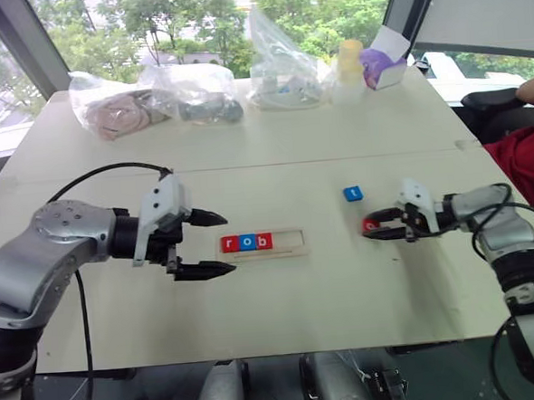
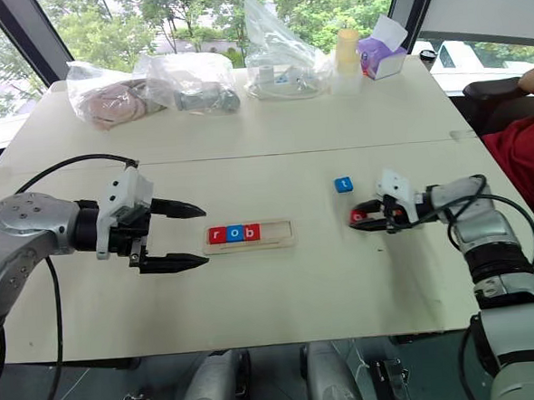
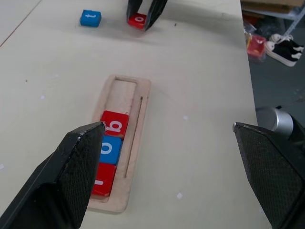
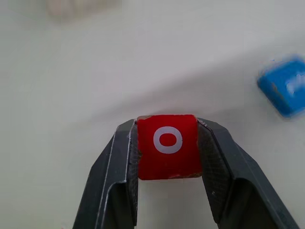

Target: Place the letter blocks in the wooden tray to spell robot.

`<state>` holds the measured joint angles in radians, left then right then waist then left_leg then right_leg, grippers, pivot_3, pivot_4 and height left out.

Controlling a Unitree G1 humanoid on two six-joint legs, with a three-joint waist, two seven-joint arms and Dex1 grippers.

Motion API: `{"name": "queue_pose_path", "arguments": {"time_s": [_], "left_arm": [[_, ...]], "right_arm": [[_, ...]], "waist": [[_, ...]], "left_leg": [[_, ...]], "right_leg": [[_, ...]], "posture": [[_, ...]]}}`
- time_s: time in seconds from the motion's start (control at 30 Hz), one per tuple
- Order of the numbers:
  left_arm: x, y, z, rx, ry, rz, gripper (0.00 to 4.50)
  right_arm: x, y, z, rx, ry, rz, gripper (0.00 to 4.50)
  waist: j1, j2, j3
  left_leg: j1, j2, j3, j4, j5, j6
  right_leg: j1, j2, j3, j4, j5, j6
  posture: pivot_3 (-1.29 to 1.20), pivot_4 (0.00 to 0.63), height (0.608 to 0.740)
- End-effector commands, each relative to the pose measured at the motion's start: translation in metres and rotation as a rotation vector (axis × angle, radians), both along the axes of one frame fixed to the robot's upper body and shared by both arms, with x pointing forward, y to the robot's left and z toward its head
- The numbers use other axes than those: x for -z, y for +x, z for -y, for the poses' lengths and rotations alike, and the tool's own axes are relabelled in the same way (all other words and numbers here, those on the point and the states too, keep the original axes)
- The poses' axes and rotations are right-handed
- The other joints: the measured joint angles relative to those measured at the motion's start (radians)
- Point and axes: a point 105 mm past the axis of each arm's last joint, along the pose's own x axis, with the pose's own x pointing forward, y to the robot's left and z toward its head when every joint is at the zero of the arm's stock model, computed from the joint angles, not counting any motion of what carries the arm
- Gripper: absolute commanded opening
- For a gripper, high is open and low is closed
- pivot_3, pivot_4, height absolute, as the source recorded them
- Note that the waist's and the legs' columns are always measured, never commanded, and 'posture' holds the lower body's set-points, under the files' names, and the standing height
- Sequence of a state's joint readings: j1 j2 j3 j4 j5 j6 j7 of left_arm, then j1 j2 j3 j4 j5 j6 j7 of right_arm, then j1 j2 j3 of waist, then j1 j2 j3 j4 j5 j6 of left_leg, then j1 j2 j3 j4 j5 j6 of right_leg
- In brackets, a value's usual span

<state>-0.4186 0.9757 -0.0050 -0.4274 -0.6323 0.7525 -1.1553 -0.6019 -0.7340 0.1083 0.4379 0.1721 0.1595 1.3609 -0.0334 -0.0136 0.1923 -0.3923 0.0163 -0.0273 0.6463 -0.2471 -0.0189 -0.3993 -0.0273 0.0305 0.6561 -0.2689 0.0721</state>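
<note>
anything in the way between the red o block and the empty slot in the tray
Nothing visible does. The right gripper is shut on the red o block; bare table lies between it and the wooden tray, whose slot after the b is free.

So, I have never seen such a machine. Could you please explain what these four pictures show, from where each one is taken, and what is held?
This is a humanoid robot with two arms, each ending in a two-fingered end effector. The two wide pictures come from cameras in its head, looking down over a pale table. The other two come from a camera on each wrist, looking along that arm's fingers.

On the table lies a wooden tray with three letter blocks in a row: red r, blue o, red b. Its other two places are free. A blue t block lies loose on the table.

The right end effector is closed on a red o block. The left end effector is wide open beside the tray, holding nothing.

At the far edge are plastic bags and a small purple box.
</note>
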Motion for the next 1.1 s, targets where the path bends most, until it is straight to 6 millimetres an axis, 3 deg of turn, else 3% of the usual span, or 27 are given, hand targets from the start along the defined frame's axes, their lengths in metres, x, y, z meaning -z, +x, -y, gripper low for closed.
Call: {"name": "queue_pose_path", "arguments": {"time_s": [0.03,0.23,0.33,0.6,1.1], "left_arm": [[-0.001,0.006,-0.02,-0.049,0.045,0.028,4.5],[0.007,0.004,-0.032,-0.067,0.091,0.022,4.5],[0.008,0.002,-0.035,-0.084,0.1,0.031,4.5],[0.012,-0.001,-0.032,-0.111,0.085,0.04,4.5],[0.016,-0.001,-0.029,-0.115,0.083,0.043,4.5]], "right_arm": [[-0.025,-0.002,-0.051,-0.111,0.035,0.073,1.19],[-0.014,0.005,-0.107,-0.155,0.007,0.069,1.19],[-0.008,0.008,-0.123,-0.185,-0.031,0.08,1.19],[0.004,0.003,-0.131,-0.235,-0.086,0.049,1.19],[0.007,0.002,-0.136,-0.252,-0.079,0.036,1.19]], "waist": [[-0.007,0.0,0.0],[-0.007,0.0,0.0],[-0.003,0.0,0.0],[0.004,0.0,0.0],[-0.001,0.0,0.0]], "left_leg": [[0.0,0.0,0.0,0.0,0.0,0.0],[-0.002,0.0,0.0,-0.001,0.0,0.0],[-0.008,0.0,0.0,0.0,0.0,0.0],[-0.014,-0.001,0.0,0.002,0.0,0.0],[-0.014,-0.001,0.0,0.002,0.0,0.0]], "right_leg": [[0.0,0.0,0.0,0.0,0.0,0.0],[-0.004,0.0,-0.001,0.001,0.0,0.0],[-0.009,-0.001,-0.001,0.001,0.0,0.0],[-0.014,-0.002,-0.001,0.001,0.0,0.0],[-0.014,-0.001,-0.002,0.001,0.001,0.001]], "posture": [[0.0,0.15,0.74],[0.0,0.15,0.74],[0.0,0.15,0.74],[0.0,0.15,0.74],[0.0,0.15,0.74]]}}
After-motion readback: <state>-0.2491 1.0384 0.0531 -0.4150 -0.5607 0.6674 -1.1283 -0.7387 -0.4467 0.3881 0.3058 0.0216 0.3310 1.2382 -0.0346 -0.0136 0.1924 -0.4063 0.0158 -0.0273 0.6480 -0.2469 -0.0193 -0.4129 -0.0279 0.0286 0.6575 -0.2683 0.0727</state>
